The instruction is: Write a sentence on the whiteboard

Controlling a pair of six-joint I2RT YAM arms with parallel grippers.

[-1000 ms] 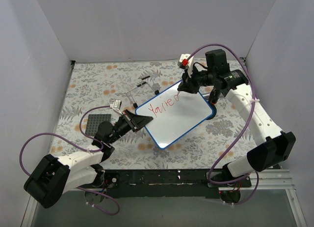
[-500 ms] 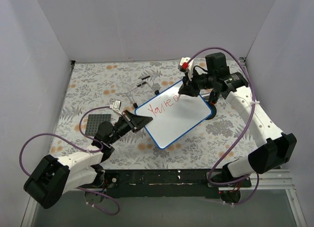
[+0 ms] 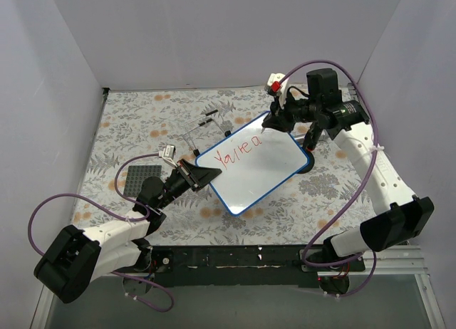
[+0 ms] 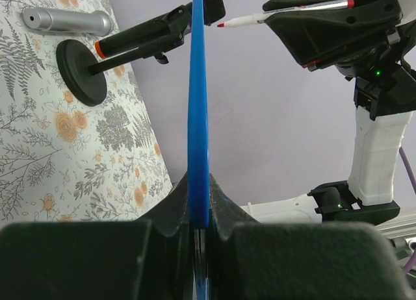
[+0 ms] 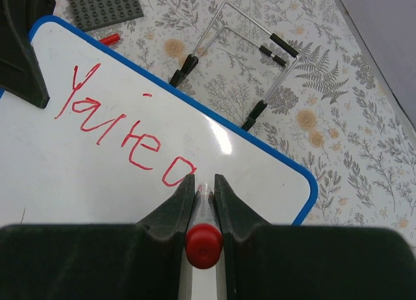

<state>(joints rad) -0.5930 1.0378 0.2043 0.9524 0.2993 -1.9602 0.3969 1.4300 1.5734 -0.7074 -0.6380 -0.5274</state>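
Whiteboard (image 3: 256, 174) is held up slanted above the middle of the table, over a cloth (image 3: 135, 122) printed with grey leaves and orange flowers. It is a flat white rectangle with a blue rim and rounded corners, and its surface is glossy, with a bright spot of light in the right wrist view. The left claw (image 3: 204, 174) is fully closed on the rim at the board's left corner; in the left wrist view the blue edge runs straight up between its two black fingers (image 4: 175, 206). The right claw (image 3: 276, 121) is also closed, and it clamps a marker (image 5: 203, 240) with a red end between its fingers. The marker points down at the far part of the board, and its tip is very near the surface, but I cannot tell if it touches. The sentence (image 5: 123, 128) is only partly there: red handwritten letters that read about "You're a", rising in a slanted line from the left claw toward the marker. Behind the board stands a thin bent wire frame (image 5: 257, 56) with black ends, just beside the far rim. A dark grey studded plate (image 3: 140, 181) lies on the cloth near the left arm, apart from the board. A small red piece (image 5: 110, 37) lies between this plate and the board. At the right corner of the board sits a black round disc (image 4: 81, 73), and a silver cylinder (image 4: 65, 19) lies near it.
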